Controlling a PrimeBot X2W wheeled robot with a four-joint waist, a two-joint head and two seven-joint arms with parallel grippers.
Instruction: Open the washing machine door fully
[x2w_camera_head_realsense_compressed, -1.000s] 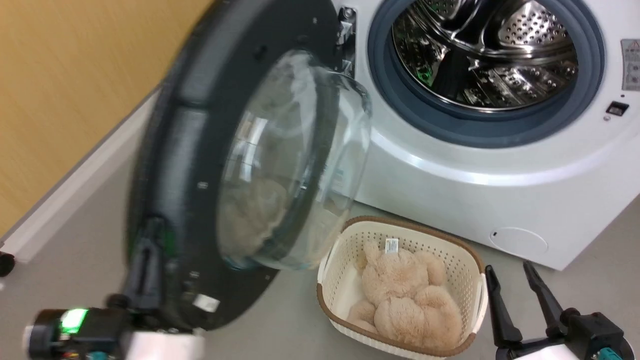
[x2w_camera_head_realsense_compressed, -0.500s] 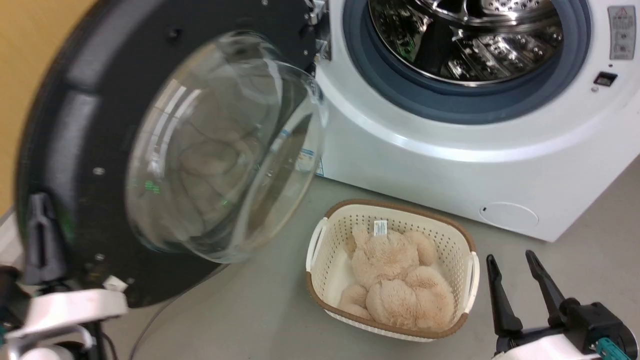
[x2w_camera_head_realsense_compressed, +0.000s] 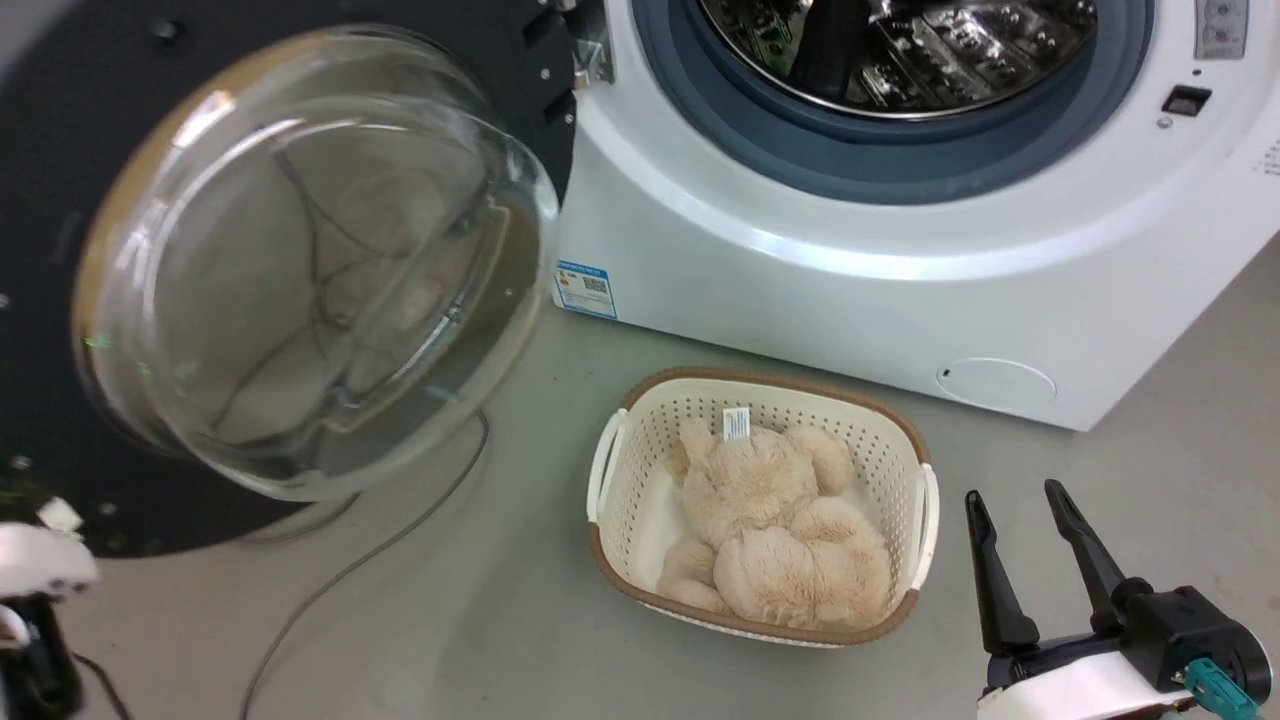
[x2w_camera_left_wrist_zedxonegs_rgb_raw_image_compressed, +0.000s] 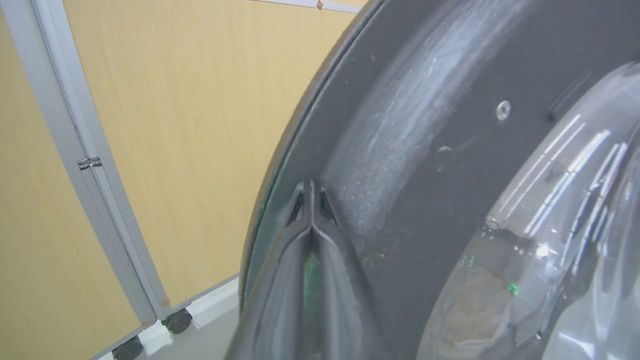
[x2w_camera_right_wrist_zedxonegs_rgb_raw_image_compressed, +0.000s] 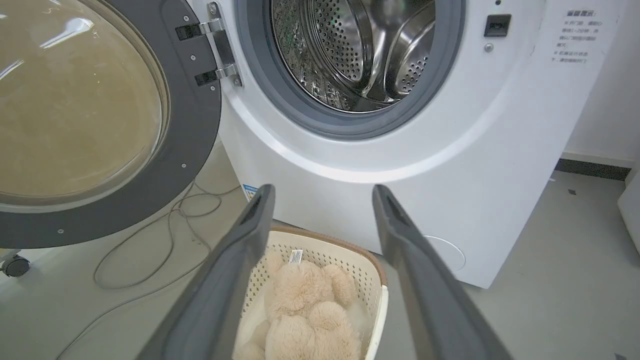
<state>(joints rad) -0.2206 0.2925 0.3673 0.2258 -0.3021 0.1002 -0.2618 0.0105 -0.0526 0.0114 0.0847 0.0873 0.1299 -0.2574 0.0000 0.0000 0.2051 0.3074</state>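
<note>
**A:** Head view first. Where is the door sitting?

**B:** The door (x2w_camera_head_realsense_compressed: 290, 270) is hanging open to the left of the washing machine (x2w_camera_head_realsense_compressed: 800, 290), leaving the drum mouth (x2w_camera_head_realsense_compressed: 760, 150) uncovered. The right gripper (x2w_camera_head_realsense_compressed: 1012, 492) is hovering wide and empty just right of the basket (x2w_camera_head_realsense_compressed: 607, 470).

**A:** Anything worrying you there?

**B:** A cable (x2w_camera_head_realsense_compressed: 400, 535) is trailing across the floor below the door. I'd say it could be catching on anything rolling over it.

**A:** And the left wrist view?

**B:** The left gripper (x2w_camera_left_wrist_zedxonegs_rgb_raw_image_compressed: 311, 186) is pinched shut on nothing, with its tips seemingly resting on the door's dark inner face near the rim. With no real hold, they could be sliding off the edge during a push. A wall panel (x2w_camera_left_wrist_zedxonegs_rgb_raw_image_compressed: 175, 125) is standing beyond the rim, so an overshoot could be knocking the door into it.

**A:** Right wrist view?

**B:** Its fingers are spreading wide above the basket and the plush toy (x2w_camera_right_wrist_zedxonegs_rgb_raw_image_compressed: 300, 305). The hinge (x2w_camera_right_wrist_zedxonegs_rgb_raw_image_compressed: 220, 50) is looking well opened, so forcing it further might be straining it.
</note>
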